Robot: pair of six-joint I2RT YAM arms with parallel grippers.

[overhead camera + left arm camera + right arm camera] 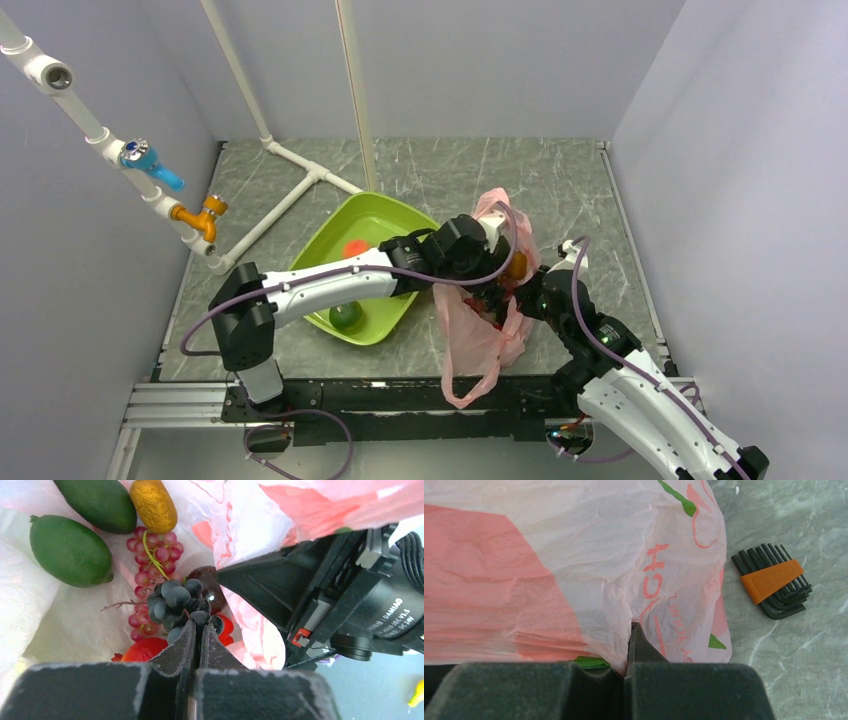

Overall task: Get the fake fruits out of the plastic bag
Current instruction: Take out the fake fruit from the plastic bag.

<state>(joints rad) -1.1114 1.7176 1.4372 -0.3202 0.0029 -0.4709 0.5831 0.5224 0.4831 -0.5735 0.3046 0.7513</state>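
Observation:
The pink plastic bag (478,335) lies just right of the lime-green tray, its mouth held up between my two arms. My left gripper (199,622) reaches inside the bag and is shut on a dark purple grape bunch (175,599). Around it lie a red grape bunch (156,555), two green fruits (70,550), an orange fruit (153,505), a dark round fruit (214,587) and a red fruit (142,651). My right gripper (631,628) is shut on a fold of the bag's wall (574,570) from outside.
The lime-green tray (385,213) holds a green fruit (346,316) and a red one (354,246). A set of hex keys with an orange holder (774,582) lies on the marble table to the right of the bag. White pipes (290,200) run along the back left.

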